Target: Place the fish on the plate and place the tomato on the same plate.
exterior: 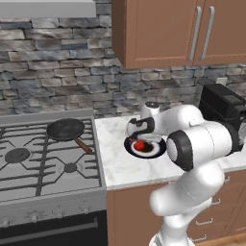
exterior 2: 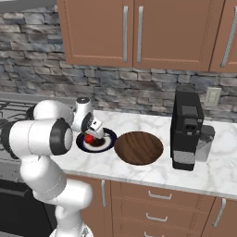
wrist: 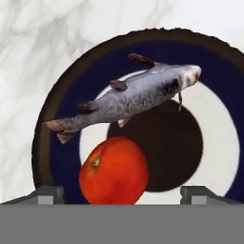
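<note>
The plate [wrist: 62, 109] has a dark navy rim, a white ring and a brown centre, and it lies on the marble counter. The grey fish [wrist: 133, 97] rests across it. The red tomato [wrist: 113, 171] sits on the plate just beside the fish. My gripper [wrist: 121, 193] hangs right over the tomato, open, its fingertips [wrist: 47, 193] wide apart and clear of the tomato's sides. In the left base view the gripper [exterior: 139, 138] hovers low over the tomato [exterior: 139, 145] and the plate [exterior: 157, 151]. From the right base view the tomato [exterior 2: 89, 138] shows under the gripper [exterior 2: 94, 133] on the plate [exterior 2: 109, 141].
A brown round board [exterior 2: 139, 147] sits right of the plate, with a black coffee machine [exterior 2: 186, 129] beyond it. A black frying pan [exterior: 66, 129] with a wooden handle rests on the gas stove [exterior: 29, 163] to the left. Wooden wall cabinets [exterior: 163, 31] hang overhead.
</note>
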You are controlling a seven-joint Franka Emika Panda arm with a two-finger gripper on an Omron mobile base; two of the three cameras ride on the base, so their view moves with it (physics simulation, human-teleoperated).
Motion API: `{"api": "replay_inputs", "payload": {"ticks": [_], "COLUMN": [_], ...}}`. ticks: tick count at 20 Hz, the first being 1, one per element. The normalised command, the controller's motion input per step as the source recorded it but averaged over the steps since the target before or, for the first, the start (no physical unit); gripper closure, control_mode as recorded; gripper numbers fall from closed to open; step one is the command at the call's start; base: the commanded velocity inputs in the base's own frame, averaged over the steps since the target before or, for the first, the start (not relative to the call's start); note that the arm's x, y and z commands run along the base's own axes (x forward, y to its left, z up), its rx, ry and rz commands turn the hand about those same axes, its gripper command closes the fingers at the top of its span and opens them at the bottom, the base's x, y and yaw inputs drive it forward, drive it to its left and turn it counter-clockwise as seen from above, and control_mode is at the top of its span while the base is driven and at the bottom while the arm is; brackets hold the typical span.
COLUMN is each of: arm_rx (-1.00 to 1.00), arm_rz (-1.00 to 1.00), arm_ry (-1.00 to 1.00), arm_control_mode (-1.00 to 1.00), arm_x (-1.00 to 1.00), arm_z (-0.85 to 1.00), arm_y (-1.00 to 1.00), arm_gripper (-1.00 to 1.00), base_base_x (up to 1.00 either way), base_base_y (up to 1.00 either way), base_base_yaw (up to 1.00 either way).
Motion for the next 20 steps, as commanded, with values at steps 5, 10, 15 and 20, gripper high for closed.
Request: {"api": "replay_inputs", "payload": {"ticks": [5, 10, 15, 20], "arm_rx": [0.00, 0.00, -0.02, -0.01], "arm_rz": [0.02, 0.01, 0.07, 0.09], "arm_ry": [0.00, -0.04, -0.13, -0.17], "arm_control_mode": [-1.00, -1.00, -1.00, -1.00], "arm_x": [-0.89, -1.00, -1.00, -1.00], "arm_z": [0.96, 0.97, 0.81, 0.99], "arm_y": [-0.10, -0.15, -0.05, 0.00], "arm_gripper": [-1.00, -1.00, -1.00, -1.00], "base_base_x": [0.00, 0.00, 0.00, 0.00], "base_base_y": [0.00, 0.00, 0.00, 0.00], "base_base_yaw": [0.00, 0.00, 0.00, 0.00]}}
